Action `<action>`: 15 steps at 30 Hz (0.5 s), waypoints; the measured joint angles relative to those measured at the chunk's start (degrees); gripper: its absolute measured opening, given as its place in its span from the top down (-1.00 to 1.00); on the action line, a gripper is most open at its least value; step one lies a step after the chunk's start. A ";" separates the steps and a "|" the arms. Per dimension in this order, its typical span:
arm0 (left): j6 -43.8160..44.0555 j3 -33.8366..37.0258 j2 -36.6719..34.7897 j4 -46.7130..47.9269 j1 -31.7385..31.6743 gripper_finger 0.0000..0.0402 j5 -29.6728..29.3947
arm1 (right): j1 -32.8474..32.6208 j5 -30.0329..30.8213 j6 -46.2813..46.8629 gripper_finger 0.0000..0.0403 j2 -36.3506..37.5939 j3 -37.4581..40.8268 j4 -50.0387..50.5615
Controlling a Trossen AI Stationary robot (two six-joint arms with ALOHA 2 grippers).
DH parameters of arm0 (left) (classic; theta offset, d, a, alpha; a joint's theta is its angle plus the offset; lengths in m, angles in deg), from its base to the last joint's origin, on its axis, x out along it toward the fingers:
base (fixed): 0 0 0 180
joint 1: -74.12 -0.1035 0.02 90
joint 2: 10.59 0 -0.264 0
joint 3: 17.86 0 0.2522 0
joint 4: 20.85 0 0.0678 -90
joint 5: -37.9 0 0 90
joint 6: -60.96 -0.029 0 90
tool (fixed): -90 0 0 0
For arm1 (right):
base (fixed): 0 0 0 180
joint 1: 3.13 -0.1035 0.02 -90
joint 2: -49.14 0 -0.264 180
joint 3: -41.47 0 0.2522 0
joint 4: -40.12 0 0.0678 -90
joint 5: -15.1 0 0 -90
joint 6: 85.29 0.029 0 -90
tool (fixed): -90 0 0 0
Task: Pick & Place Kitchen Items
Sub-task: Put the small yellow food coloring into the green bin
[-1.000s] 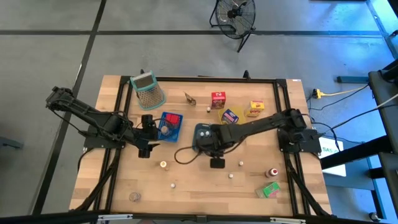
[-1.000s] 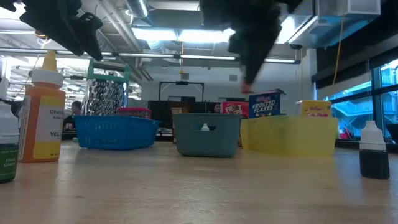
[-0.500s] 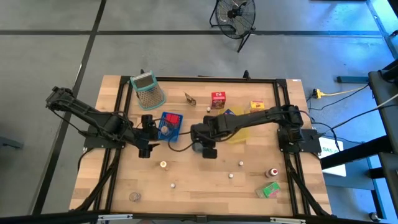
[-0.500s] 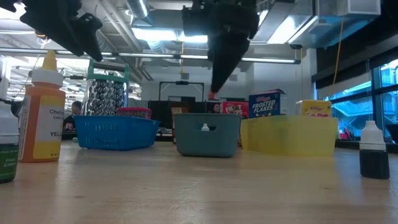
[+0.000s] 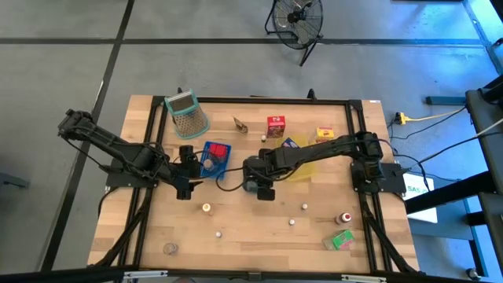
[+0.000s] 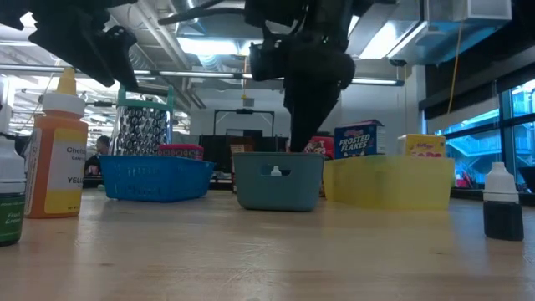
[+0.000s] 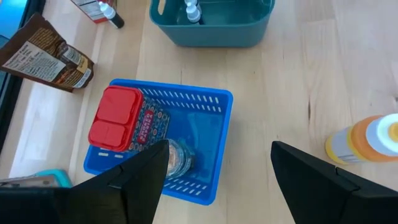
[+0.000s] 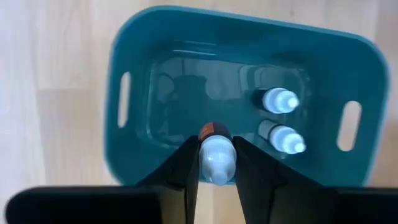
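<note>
Wooden tabletop point(image 5: 244, 236) w/ dark frame, grey floor around it, kitchen bits scattered all over. Right gripper point(image 8: 216, 163) hangs directly over grey-blue plastic tray point(image 8: 236, 43) mid-table, fingers pinching a small white-capped dropper bottle point(image 8: 216, 155), cap toward the wrist cam. Two similar small white-capped bottles point(image 8: 281, 119) already lie in that tray, side by side. Judging by this, it's at the drop step.

Left gripper point(image 7: 217, 174) waits near the blue mesh basket point(image 7: 214, 146), fingers spread apart, nothing between them. Basket holds a red-lidded patterned box point(image 7: 124, 121) and a small round jar point(image 7: 177, 157). Orange-yellow squeeze bottle w/ white cap point(image 7: 367, 140) stands on the table just beside that gripper.

Still out on the table: red carton point(image 5: 276, 126) and yellow carton point(image 5: 324, 136) toward the back, green carton point(image 5: 341, 240) and red-capped small bottle point(image 5: 343, 218) near the front right, small white-capped dropper bottles point(image 5: 291, 222) between.

Risks: bottle is gripped near its cap end, so if let go from height it may bounce, tip onto the two already inside, or hop the rim. If the gripper drifts off centre before release, bottle could hit the tray wall and roll onto the wood. Can't tell how high it hangs over the tray floor.
</note>
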 joint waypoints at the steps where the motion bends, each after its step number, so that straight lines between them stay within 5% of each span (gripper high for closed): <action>1: -0.40 0.00 0.00 -0.03 0.00 -0.39 0.00 | 0.11 0.08 0.26 0.57 0.00 0.23 -0.48; 15: -0.99 0.00 0.00 -0.37 -0.02 -0.39 -0.39 | 0.54 -1.14 -3.75 0.57 -2.20 0.81 -1.41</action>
